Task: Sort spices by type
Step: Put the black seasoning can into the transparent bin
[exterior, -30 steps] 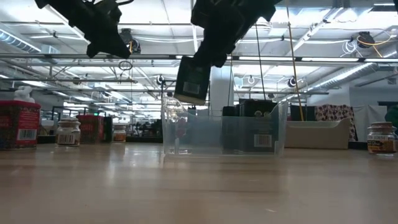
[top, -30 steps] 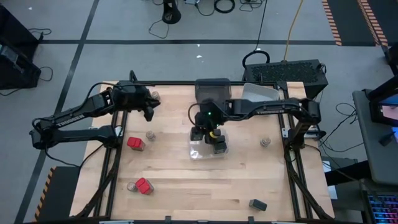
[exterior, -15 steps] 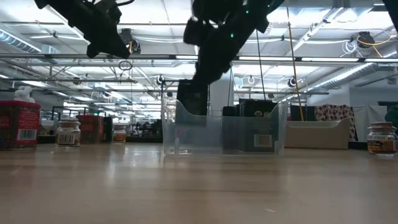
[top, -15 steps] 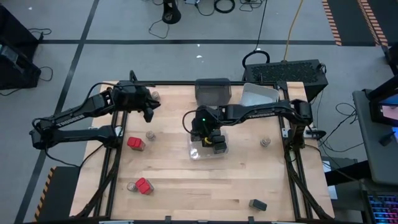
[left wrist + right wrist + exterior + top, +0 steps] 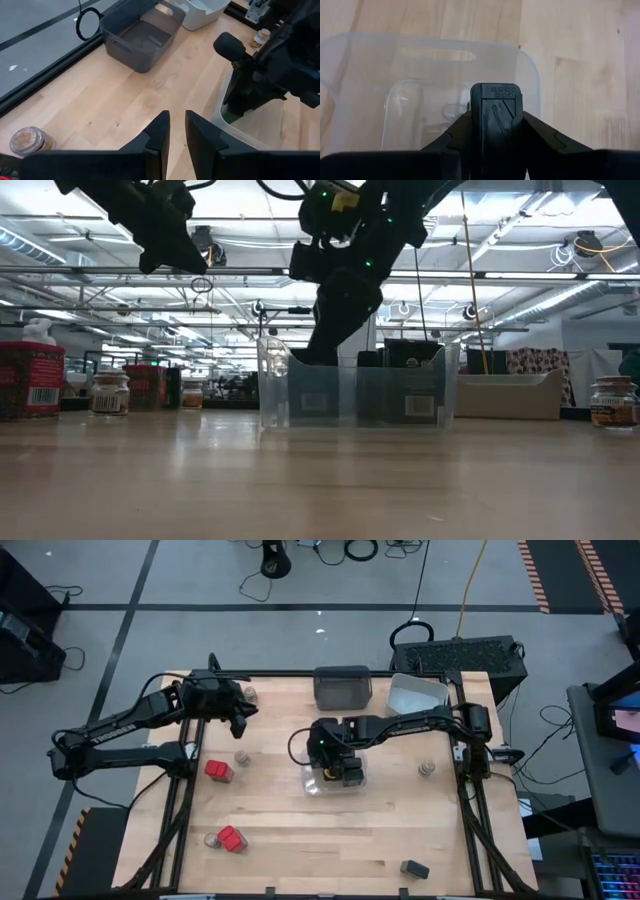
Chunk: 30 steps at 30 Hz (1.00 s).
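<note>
Now the dark box (image 5: 496,125), carried above the clear bin (image 5: 318,785) a second ago, has been lowered inside it, clamped in the right gripper (image 5: 331,762); release seems next. Bin walls sit close. The left gripper (image 5: 173,132), narrow and seemingly empty, hangs apart.

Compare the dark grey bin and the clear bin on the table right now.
The dark grey bin is opaque; the clear bin is see-through. The dark grey bin sits at the table's far edge, the clear bin near the middle. The dark grey bin looks empty; the clear bin holds black boxy spice containers, and the right claw holds one inside it. Both are rectangular.
</note>
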### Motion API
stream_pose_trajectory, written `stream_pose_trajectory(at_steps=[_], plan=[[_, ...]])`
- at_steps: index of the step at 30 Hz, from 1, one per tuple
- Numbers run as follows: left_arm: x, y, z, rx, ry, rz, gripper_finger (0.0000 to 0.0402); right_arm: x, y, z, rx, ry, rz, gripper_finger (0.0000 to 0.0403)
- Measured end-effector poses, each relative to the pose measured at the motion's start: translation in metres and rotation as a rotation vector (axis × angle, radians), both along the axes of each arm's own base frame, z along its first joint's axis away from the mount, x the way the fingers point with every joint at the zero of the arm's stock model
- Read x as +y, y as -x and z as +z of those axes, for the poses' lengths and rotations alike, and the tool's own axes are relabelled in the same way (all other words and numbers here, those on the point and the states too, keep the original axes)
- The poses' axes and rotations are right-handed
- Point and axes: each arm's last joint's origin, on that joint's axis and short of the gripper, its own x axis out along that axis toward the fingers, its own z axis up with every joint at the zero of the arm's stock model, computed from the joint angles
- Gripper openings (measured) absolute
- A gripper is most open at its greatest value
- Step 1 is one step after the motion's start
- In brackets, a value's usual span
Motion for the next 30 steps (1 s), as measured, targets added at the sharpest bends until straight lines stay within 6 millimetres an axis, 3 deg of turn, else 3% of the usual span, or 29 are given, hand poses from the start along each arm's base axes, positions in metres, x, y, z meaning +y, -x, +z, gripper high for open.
stream_pose_trajectory(at_steps=[18, 30], plan=[[0.0001, -0.0001, 0.0002, -0.001, -0.006, -0.003, 0.0066, 0.0002, 0.0018, -0.0008, 0.021, -0.022, -0.027, 0.0117], [0.0001, -0.0001, 0.0002, -0.001, -0.006, -0.003, 0.0066, 0.0006, 0.0047, 0.0045, 0.02, -0.03, -0.03, 0.0223]])
